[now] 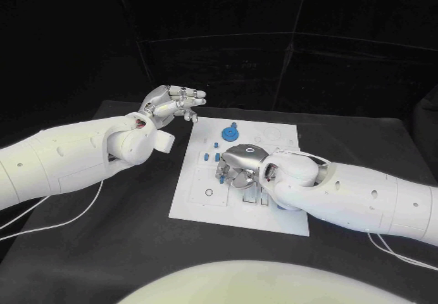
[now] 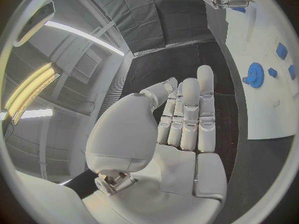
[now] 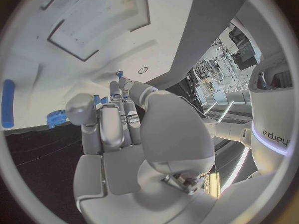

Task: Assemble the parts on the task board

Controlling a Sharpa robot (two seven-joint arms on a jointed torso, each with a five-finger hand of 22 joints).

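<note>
The white task board [image 1: 196, 201] lay mid-table, a blue gear part [image 1: 231, 134] near its far edge. The right hand [image 1: 239, 166] hovered over the board's middle, pinching a small blue part [image 3: 118, 74] at its fingertips. The left hand [image 1: 173, 101] hung raised beyond the board's far left corner, fingers loosely apart, holding nothing.

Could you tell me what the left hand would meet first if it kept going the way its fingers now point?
Probably nothing: the left hand is raised beside the task board's far left corner, fingers pointing along that edge toward bare black table. Its height is unclear.
</note>
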